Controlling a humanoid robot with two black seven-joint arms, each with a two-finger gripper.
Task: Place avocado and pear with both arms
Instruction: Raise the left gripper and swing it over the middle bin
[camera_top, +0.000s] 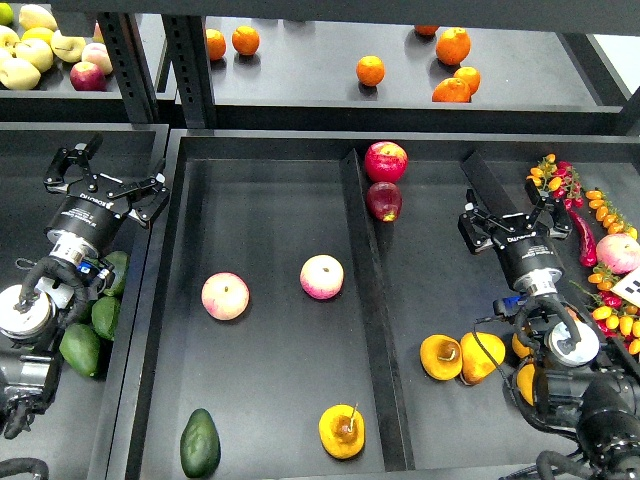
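Avocado (200, 443): front of left compartment, below and right of left gripper.
Pear (342, 431): just beside divider (372, 320), well left of right gripper.
Left gripper (108, 172): fingers spread, empty.
Right gripper (513, 213): fingers spread, empty.

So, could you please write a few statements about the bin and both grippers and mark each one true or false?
1. The avocado lies in the left compartment, near the front. True.
2. The pear is held in the right gripper. False: it lies in the left compartment beside the divider, and that gripper is open and empty.
3. The left gripper is open and holds nothing. True.
4. Two pink-yellow apples sit in the right compartment. False: both are in the left one.
5. The oranges sit on the shelf behind the bin. True.
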